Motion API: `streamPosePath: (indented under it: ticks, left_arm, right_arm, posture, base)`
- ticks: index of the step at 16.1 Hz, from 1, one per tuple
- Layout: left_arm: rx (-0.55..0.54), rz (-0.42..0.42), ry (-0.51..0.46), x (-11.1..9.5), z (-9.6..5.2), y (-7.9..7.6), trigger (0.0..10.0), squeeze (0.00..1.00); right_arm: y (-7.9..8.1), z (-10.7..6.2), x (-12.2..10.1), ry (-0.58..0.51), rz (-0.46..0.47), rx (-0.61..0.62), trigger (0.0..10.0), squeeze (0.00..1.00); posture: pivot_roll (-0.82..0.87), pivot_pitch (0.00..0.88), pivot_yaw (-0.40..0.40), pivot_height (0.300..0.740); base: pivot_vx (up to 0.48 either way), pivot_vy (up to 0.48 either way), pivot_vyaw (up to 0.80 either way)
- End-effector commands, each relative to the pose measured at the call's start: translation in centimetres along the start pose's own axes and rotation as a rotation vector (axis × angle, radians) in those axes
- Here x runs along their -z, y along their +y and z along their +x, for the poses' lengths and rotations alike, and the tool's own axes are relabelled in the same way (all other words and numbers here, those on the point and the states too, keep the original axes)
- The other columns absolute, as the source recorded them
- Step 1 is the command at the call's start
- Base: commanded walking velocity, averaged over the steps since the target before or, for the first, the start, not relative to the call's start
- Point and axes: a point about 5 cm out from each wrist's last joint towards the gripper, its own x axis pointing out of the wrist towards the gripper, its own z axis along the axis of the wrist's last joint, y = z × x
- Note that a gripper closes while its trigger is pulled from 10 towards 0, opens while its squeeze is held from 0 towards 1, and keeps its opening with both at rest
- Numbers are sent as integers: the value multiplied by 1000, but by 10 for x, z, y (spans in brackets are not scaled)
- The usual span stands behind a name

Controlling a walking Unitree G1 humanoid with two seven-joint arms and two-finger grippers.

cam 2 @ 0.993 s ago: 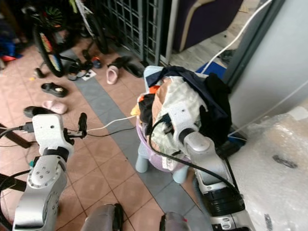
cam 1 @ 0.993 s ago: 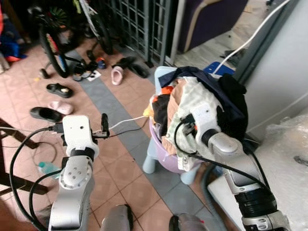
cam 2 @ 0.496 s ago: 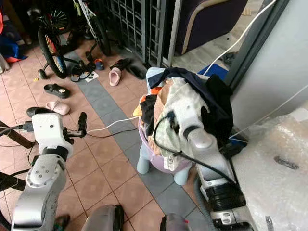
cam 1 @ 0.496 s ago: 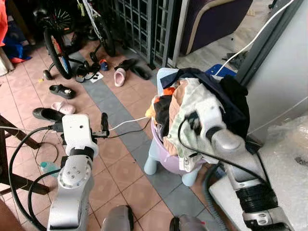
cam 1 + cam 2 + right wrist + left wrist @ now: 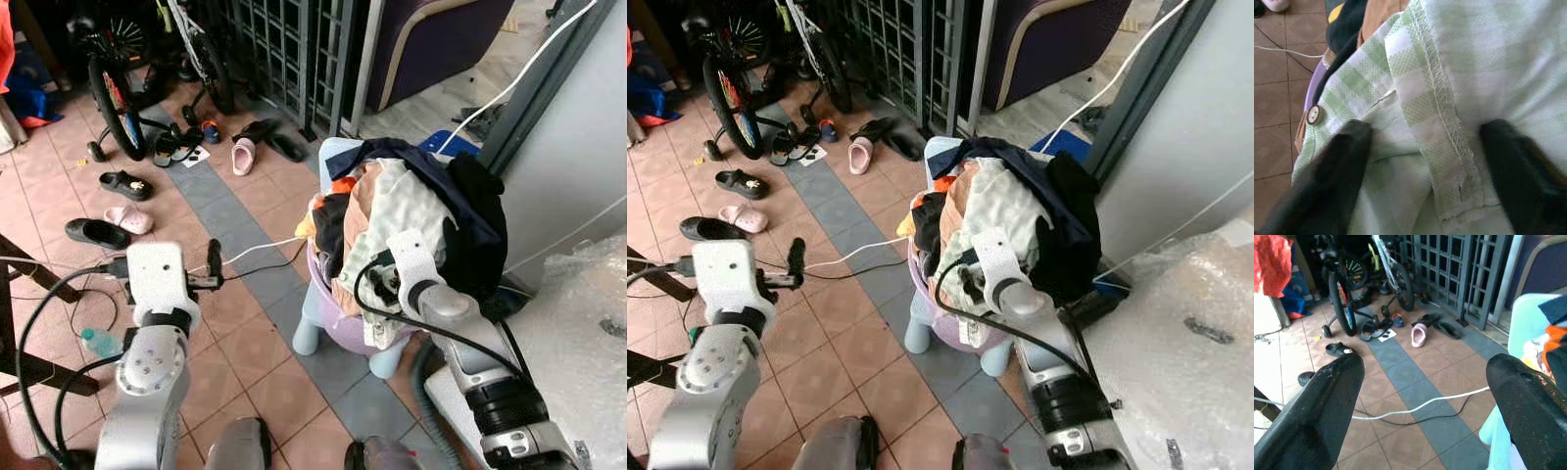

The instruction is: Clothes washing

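Brown floor tiles cover this porch, with shoes (image 5: pixel 108 183) and bicycles (image 5: pixel 113 83) up at 11 o'clock. A purple basket (image 5: pixel 939 323) sits on a pale blue stool (image 5: pixel 306 328) in the middle, with clothes piled high in it. On top of the pile lies a green checked shirt (image 5: pixel 1449 73), with a dark garment (image 5: pixel 470 211) on its 3 o'clock side.

The right gripper (image 5: pixel 1420 161) is pressed into the shirt. Its fingers (image 5: pixel 1337 166) are spread wide, with a seam and fold of cloth between them. It has not pinched the shirt yet.

To do this well, the robot should likely push in a bit so plenty of cloth sits between the fingers, then squeeze. It should lift slowly so the other clothes do not slide off.

The left gripper (image 5: pixel 1420 377) waits at 9 o'clock, fingers spread, holding nothing, over a white cable (image 5: pixel 1420 406) on the floor.
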Motion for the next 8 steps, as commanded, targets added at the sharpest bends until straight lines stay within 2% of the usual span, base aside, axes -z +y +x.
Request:
streamPosePath:
  ticks: [1,6,7,8]
  left_arm:
    - [-16,13,-7,-4,-2,2,10000,0]
    - [-38,-11,-1,-2,-3,-3,10000,0]
    - [-46,-15,-3,-3,-4,-1,10000,0]
    - [-45,-15,-1,-3,-5,0,10000,0]
  right_arm:
    - [0,-1,-1,12,18,-11,0,0]
    - [2,2,-4,46,28,-40,0,0]
    - [1,1,-10,54,106,-50,0,0]
    - [2,0,-13,51,113,-55,0,0]
  posture:
    - [88,131,-31,740]
    - [70,144,-56,740]
    - [66,142,-56,740]
    - [58,146,-56,740]
  base:
    - [0,0,0]
    - [0,0,0]
    - [0,0,0]
    - [0,0,0]
